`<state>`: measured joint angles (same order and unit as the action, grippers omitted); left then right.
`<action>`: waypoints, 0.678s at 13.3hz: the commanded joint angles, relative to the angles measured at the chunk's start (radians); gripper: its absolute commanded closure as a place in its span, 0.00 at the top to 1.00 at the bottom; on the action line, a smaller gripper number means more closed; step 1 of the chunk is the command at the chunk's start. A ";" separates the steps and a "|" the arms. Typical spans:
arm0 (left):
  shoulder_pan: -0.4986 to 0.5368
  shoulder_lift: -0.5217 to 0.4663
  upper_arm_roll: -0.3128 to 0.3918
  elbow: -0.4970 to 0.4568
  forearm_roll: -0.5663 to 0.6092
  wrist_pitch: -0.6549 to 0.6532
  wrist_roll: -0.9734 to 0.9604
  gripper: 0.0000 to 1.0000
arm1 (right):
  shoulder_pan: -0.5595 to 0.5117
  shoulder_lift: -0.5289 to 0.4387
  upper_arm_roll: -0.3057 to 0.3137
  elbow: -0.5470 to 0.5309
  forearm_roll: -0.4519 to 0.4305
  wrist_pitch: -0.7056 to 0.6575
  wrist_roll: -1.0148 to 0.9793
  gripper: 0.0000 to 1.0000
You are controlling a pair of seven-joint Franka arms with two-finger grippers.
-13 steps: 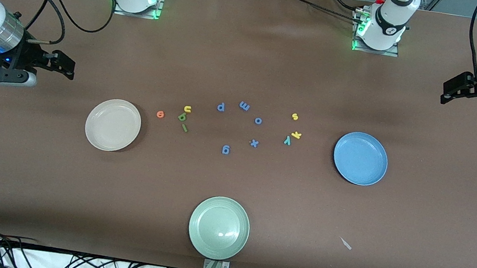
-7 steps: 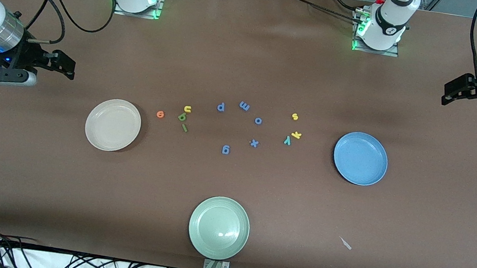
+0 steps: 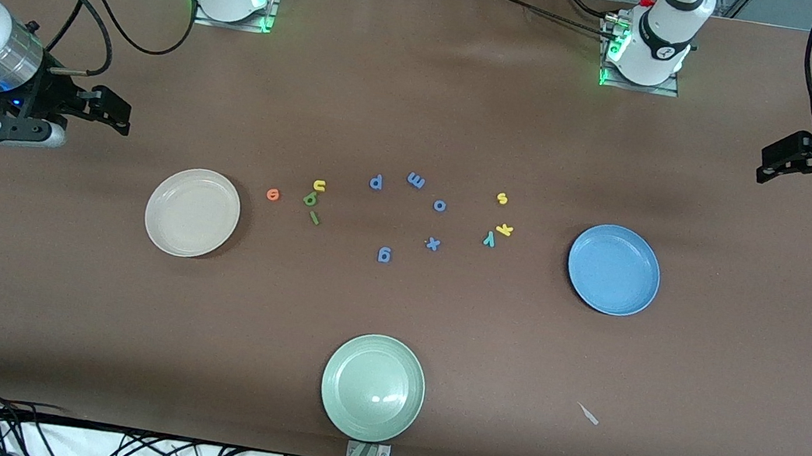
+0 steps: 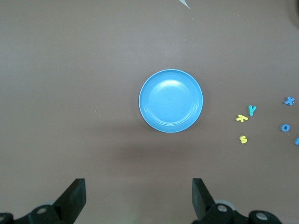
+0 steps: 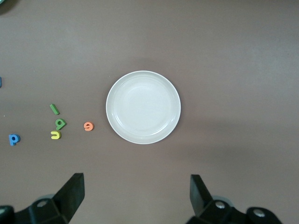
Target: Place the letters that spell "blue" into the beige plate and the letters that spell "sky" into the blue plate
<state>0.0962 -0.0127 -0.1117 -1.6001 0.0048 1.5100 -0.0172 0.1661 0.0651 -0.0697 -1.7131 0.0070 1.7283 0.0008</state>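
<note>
The beige plate (image 3: 192, 212) (image 5: 143, 107) lies toward the right arm's end. Beside it are the orange e (image 3: 272, 195) (image 5: 88, 126), yellow u (image 3: 319, 185), green b (image 3: 310, 199) and green l (image 3: 314, 217). The blue plate (image 3: 613, 269) (image 4: 171, 101) lies toward the left arm's end, with the yellow s (image 3: 502, 198), yellow k (image 3: 504, 230) and teal y (image 3: 489, 240) beside it. Both plates hold nothing. My right gripper (image 3: 111, 112) (image 5: 137, 193) hangs open over bare table near its end. My left gripper (image 3: 772, 160) (image 4: 138, 196) hangs open near the other end.
Blue-purple letters p (image 3: 376, 182), m (image 3: 416, 180), o (image 3: 439, 205), x (image 3: 433, 243) and g (image 3: 384, 254) lie between the two letter groups. A pale green plate (image 3: 372, 388) sits near the front edge. A small pale scrap (image 3: 588, 414) lies nearer the camera than the blue plate.
The left gripper has drifted slightly outward toward its end of the table. The right gripper has barely shifted. Letters and plates have not moved.
</note>
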 commanded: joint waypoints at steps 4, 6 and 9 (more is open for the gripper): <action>0.017 0.013 -0.005 0.031 -0.003 -0.024 0.008 1.00 | -0.003 -0.031 0.005 -0.033 0.054 0.017 -0.011 1.00; 0.017 0.014 -0.005 0.031 -0.003 -0.022 0.008 1.00 | -0.002 -0.021 0.004 -0.031 0.096 0.017 -0.011 1.00; 0.016 0.014 -0.005 0.031 -0.003 -0.022 0.005 1.00 | -0.002 -0.019 0.005 -0.034 0.096 0.016 -0.002 1.00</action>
<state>0.1047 -0.0111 -0.1116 -1.6001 0.0047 1.5086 -0.0172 0.1663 0.0650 -0.0666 -1.7219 0.0838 1.7329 0.0008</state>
